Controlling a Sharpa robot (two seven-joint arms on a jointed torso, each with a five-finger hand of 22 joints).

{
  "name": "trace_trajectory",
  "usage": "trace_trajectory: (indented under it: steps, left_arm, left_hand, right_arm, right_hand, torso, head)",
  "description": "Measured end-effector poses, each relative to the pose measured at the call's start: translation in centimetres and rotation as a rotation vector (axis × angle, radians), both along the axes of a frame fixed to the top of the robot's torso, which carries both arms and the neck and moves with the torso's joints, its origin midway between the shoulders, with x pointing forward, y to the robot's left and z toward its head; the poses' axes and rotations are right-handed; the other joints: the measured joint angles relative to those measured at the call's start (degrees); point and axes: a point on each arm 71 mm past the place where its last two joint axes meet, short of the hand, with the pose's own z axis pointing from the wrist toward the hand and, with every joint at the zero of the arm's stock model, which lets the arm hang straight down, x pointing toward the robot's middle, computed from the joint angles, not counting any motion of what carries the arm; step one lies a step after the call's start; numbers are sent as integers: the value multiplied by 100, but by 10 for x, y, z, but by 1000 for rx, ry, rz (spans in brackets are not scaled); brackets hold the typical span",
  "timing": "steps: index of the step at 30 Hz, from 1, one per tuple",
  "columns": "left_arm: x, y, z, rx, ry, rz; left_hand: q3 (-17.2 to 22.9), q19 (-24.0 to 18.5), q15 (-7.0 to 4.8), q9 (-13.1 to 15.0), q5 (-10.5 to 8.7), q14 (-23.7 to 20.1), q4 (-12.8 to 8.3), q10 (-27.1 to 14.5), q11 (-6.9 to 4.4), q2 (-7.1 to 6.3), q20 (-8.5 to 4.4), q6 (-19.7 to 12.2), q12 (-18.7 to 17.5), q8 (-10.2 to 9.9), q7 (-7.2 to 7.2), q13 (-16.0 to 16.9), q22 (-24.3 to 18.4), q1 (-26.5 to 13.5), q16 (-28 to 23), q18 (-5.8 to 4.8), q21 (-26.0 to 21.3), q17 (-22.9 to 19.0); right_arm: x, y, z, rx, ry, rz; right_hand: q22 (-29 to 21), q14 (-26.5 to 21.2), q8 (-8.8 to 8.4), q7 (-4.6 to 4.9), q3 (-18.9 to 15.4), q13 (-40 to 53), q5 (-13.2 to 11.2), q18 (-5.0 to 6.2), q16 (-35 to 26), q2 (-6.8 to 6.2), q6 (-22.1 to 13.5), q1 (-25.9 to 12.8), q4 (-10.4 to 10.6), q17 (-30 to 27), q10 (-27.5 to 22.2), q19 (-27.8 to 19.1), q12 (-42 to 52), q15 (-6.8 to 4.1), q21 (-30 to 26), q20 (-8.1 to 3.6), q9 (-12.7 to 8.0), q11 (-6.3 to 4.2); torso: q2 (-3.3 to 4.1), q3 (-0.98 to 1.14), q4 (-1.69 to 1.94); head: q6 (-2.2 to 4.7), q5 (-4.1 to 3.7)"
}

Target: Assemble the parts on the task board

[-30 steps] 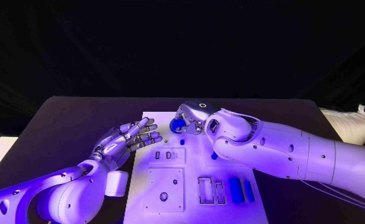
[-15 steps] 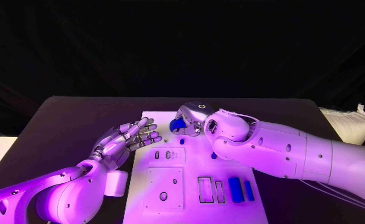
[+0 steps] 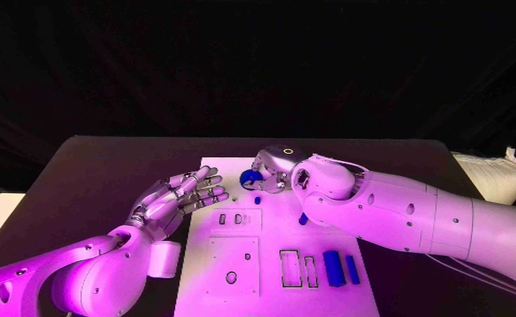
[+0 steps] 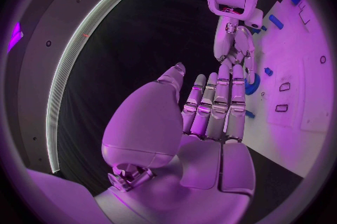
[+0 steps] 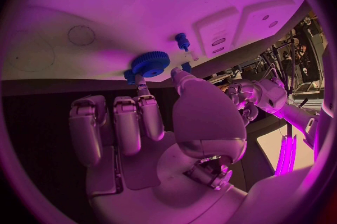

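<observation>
Item: blue gear (image 5: 149, 63), round with a toothed rim, being released by your right robot hand (image 3: 275, 168) on the far end of the white task board (image 3: 221, 280). Beside it, a small blue peg (image 5: 182, 40) stands in the board. Two blue bars (image 3: 341, 268) lie at the near end. Your left robot hand (image 3: 183, 195) hovers empty, fingers spread, by the board's left edge above the table (image 3: 102, 175).

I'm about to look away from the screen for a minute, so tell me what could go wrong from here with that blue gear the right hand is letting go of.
1. The right hand is letting go of the round blue toothed gear on the board; it could slip or tilt.
2. A small blue peg stands on the white task board close by; the fingers might knock it.
3. The open left hand hangs beside the board and may obstruct sideways moves.
</observation>
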Motion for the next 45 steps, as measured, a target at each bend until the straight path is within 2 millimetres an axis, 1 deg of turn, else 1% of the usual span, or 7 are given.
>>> trace_trajectory:
  steps: [5,11,14,18,27,35,45]
  left_arm:
    - [0,0,0,0,0,0]
    - [0,1,0,1,1,0]
    - [0,1,0,1,1,1]
    - [0,2,0,2,2,3]
    - [2,2,-1,2,1,2]
    - [3,0,-2,0,1,0]
    - [5,1,-3,0,1,1]
  left_hand:
    - [0,0,0,0,0,0,0,0,0,22,0,0,0,0,0,0,0,22,0,0,0,0]
    - [0,0,0,0,0,0,0,0,0,22,0,0,0,0,0,0,0,22,0,0,0,0]
    - [15,0,0,0,0,0,-15,0,0,22,0,0,0,0,0,0,0,22,-22,0,0,1]
    - [15,0,0,0,0,0,-15,0,0,22,0,0,0,0,0,0,1,22,-22,0,0,1]
    - [32,0,0,0,0,0,-31,0,0,22,0,0,0,0,0,0,1,22,-22,-1,0,1]
    - [48,0,0,0,0,0,-15,0,0,22,0,0,0,0,0,0,-5,22,-22,0,0,1]
    - [48,0,0,0,0,0,-15,0,0,22,0,0,0,1,0,0,-5,22,-22,0,0,1]
  right_arm:
    - [-2,-6,3,47,-37,-3]
    - [-12,-29,13,138,-101,9]
    - [-16,-54,19,177,-99,0]
    - [-16,-100,22,220,-51,-48]
    - [-22,-172,18,291,61,-116]
    - [-21,-199,10,312,107,-147]
    - [-16,-202,-5,321,145,-157]
  right_hand:
    - [0,0,11,-10,111,0,98,0,0,21,10,165,-61,0,0,0,29,0,0,0,-11,0]
    - [-1,0,10,-9,200,-1,155,0,0,-101,9,442,-118,-1,0,0,29,0,0,0,-22,0]
    - [-1,0,10,10,229,-1,149,0,0,-187,29,629,-186,-1,0,0,28,0,0,0,-17,0]
    - [-2,0,11,11,141,-1,62,0,0,-387,29,1176,-585,-1,0,0,-16,0,0,0,-17,0]
    - [-2,0,11,11,-88,-2,62,0,0,-385,30,1713,-1035,4,0,0,-16,0,0,0,-17,0]
    - [-3,0,11,11,-104,-2,63,0,23,-385,30,1713,-1051,3,0,0,-16,-1,0,-1,-17,0]
    - [-3,0,11,13,-104,-2,78,0,23,-350,32,1745,-1051,2,0,0,-16,-1,0,-1,-18,0]
  torso:
    - [0,3,-3]
    - [-3,6,-3]
    - [-9,7,-10]
    - [-17,4,-44]
    - [-41,40,-126]
    - [-49,81,-157]
    - [-50,81,-154]
  head:
    - [9,-1]
    - [30,-31]
    - [43,-40]
    - [69,-46]
    - [101,-105]
    - [101,-145]
    - [50,-121]
